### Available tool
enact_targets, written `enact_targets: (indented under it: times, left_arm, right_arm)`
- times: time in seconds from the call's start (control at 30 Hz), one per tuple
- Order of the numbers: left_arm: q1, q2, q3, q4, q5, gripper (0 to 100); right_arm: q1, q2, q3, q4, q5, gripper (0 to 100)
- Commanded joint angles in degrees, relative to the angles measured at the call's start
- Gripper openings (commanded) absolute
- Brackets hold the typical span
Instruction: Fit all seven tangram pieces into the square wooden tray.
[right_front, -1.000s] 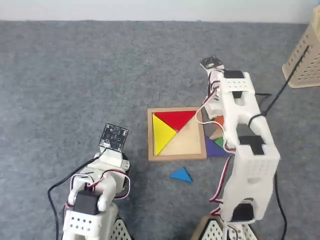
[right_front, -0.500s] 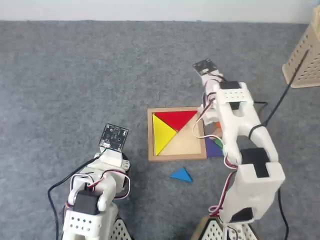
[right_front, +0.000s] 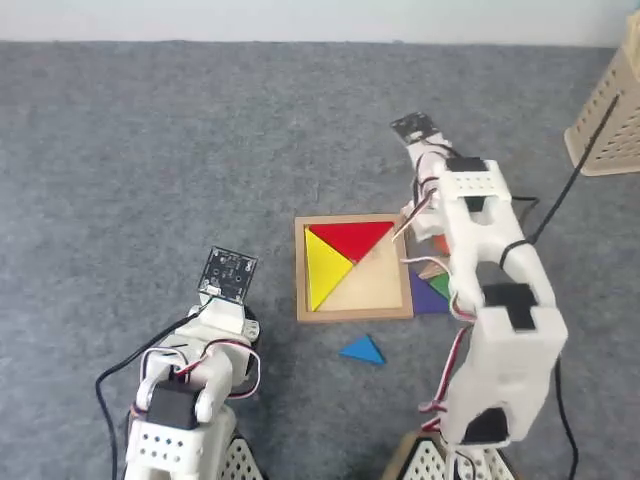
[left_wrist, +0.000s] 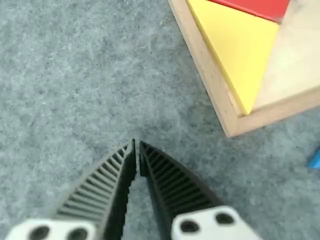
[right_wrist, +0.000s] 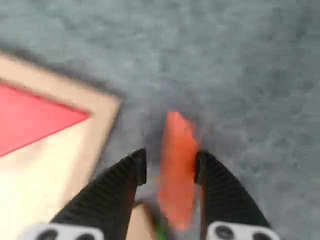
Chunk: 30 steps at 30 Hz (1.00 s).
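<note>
From above, the wooden tray (right_front: 301, 285) holds a red triangle (right_front: 350, 240) and a yellow triangle (right_front: 324, 268). A blue triangle (right_front: 363, 350) lies on the carpet (right_front: 150, 150) nearby, and a purple piece (right_front: 429, 294) is half hidden under the right arm.

Left wrist: the left gripper (left_wrist: 136, 145), jaws nearly together, hangs over carpet near the tray's corner.

Right wrist: the right gripper (right_wrist: 170, 159) stands narrowly parted astride the orange piece (right_wrist: 176, 165), beside the tray.

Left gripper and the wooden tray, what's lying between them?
Only bare grey carpet lies between the left gripper and the wooden tray, as the left wrist view shows.

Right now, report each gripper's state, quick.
Left gripper: shut, holding nothing.
Right gripper: open, fingers either side of the orange piece, with a gap showing on one side.
</note>
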Motion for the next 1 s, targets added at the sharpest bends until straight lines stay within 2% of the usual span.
enact_targets:
  times: [0.0,0.23,0.37,0.43,0.57,0.67,0.97]
  left_arm:
    - [-0.2,-1.1,-1.0,0.4,0.4,1]
    - [-0.2,-1.1,-1.0,0.4,0.4,1]
    - [-0.2,-1.1,-1.0,0.4,0.4,1]
    - [-0.2,-1.1,-1.0,0.4,0.4,1]
    - [-0.2,-1.1,-1.0,0.4,0.4,1]
    - [-0.2,-1.1,-1.0,0.4,0.4,1]
    - [-0.2,-1.1,-1.0,0.4,0.4,1]
  right_arm:
    - [2.0,1.2,-3.3,2.1,1.2,16.6]
    - [2.4,2.4,-4.6,2.0,1.3,16.3]
    - [4.3,2.3,-9.4,4.3,4.2,9.5]
    - [5.8,2.8,-14.2,8.7,7.3,12.1]
    - [7.8,3.7,-21.9,18.1,13.5,24.7]
    - [7.7,5.1,-23.8,20.0,15.9,32.1]
    - [7.3,4.3,-22.8,21.5,15.0,29.9]
